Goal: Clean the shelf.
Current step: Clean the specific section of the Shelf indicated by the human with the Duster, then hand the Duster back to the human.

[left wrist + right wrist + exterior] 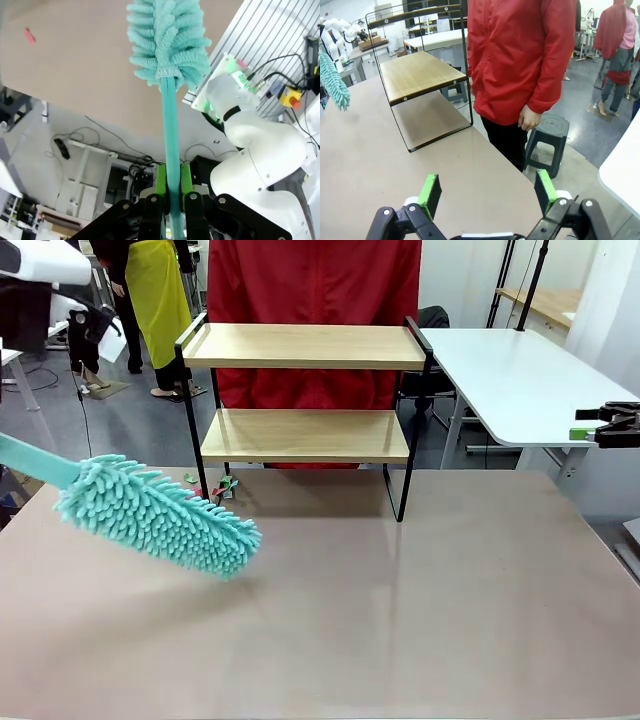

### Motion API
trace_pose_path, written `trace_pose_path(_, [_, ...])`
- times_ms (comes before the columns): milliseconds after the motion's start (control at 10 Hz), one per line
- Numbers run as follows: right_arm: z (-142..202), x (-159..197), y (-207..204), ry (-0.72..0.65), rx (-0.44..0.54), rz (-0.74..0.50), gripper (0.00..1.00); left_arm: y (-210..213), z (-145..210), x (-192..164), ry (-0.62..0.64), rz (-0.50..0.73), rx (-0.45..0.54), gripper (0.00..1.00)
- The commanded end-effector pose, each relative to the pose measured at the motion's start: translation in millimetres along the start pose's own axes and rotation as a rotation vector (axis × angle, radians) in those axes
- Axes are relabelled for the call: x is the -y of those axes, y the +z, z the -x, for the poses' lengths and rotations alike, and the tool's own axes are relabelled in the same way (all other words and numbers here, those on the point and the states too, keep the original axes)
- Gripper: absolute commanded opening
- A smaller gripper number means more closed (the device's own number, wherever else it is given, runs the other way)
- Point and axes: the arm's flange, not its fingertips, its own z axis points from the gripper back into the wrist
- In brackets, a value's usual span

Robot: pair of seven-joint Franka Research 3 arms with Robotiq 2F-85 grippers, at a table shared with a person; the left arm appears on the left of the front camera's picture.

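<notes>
The shelf [305, 390] stands at the far middle of the table [400, 620], its two light wooden boards bare inside a thin black frame with raised side rails. Just beside its left foot lie a few small coloured scraps [215, 486]. Directly behind the shelf stands a person in a red jacket [520, 55], one hand [529, 120] hanging at the side, next to a dark stool [545, 137]. Nearer and to the left, well apart from the shelf, a teal microfibre duster [155, 515] slants over the table, head tilted down to the right. The left gripper [171, 192] pinches the duster's handle between its green pads. The right gripper [487, 192] hovers at the table's right edge with fingers spread wide, holding nothing.
</notes>
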Motion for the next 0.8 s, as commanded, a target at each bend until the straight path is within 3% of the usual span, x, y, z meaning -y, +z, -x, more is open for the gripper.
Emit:
trace_pose_path(0, [-3,-2,-1,0.003,0.004,-0.002,1.0,-13,8,-4,0.007,0.003,-0.006,0.13])
trace_pose_path(700, [-3,-2,-1,0.003,0.004,-0.002,1.0,0,0,0,0.0,0.0,0.0,0.13])
